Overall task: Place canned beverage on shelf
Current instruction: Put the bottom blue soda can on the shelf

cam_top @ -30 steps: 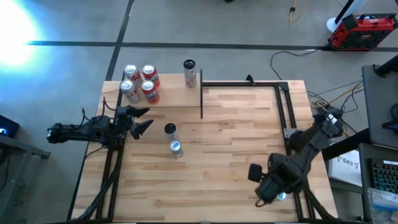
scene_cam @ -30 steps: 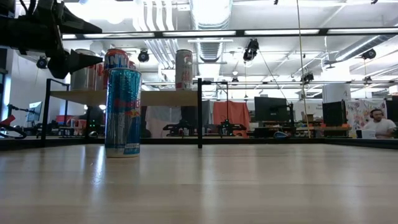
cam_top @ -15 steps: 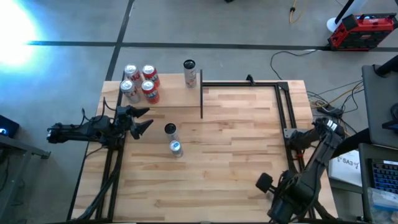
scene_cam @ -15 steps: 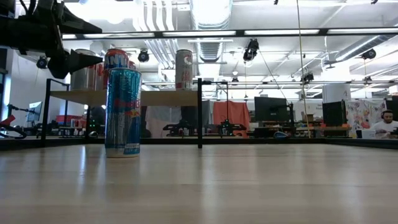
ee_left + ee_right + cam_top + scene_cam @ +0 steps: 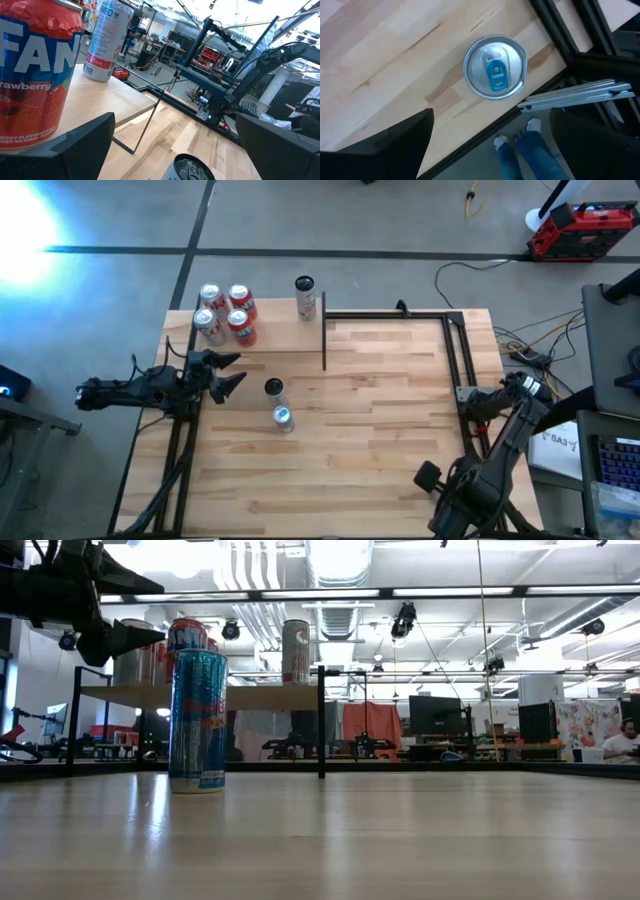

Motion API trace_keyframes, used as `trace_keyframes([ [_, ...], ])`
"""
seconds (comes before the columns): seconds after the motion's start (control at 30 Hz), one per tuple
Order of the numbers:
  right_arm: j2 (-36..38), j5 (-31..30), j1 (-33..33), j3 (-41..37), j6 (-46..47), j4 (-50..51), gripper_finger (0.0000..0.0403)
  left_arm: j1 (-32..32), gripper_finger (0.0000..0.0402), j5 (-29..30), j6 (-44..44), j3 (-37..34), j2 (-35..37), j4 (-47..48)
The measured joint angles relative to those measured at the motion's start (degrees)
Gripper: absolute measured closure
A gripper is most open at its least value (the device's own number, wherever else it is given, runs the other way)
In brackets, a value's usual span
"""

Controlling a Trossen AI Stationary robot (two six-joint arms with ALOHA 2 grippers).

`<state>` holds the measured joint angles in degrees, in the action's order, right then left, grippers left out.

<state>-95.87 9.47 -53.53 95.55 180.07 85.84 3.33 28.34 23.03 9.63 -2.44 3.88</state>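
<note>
left hand [image 5: 228, 372] open beside red can [image 5: 32, 80] reading "strawberry", shelf [image 5: 275, 330]

Left arm: stretched in from the table's [image 5: 380, 480] left edge, wrist level, left gripper [image 5: 228, 372] with fingers spread wide, holding nothing. Right arm: folded at the table's near right corner, right gripper [image 5: 452, 502] pointing straight down, fingers parted, holding nothing

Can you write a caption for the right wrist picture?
Open right gripper hovers over a can near the table's edge.
</note>
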Motion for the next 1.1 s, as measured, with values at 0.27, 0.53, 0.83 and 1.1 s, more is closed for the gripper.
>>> trace_keyframes([
  [0.27, 0.1, -1.1, -2.68, -1.68, -0.04, 1.96, 0.0022, 0.0, 0.0003, -0.02, 0.0, 0.0, 0.0, 0.0],
  [0.53, 0.15, -6.09, -5.36, -5.48, -0.07, 1.99, 0.0022, 0.0, 0.0003, 0.0, 0.0, 0.0, 0.0, 0.0],
  [0.83, 0.17, -8.17, -6.85, -9.16, -0.09, -0.09, 0.0022, 0.0, 0.0003, -0.02, 0.0, 0.0, 0.0, 0.0],
  [1.1, 0.23, -10.07, -6.85, -12.23, -1.34, -3.99, 0.0022, 0.0, 0.0003, -0.01, 0.0, 0.0, 0.0, 0.0],
])
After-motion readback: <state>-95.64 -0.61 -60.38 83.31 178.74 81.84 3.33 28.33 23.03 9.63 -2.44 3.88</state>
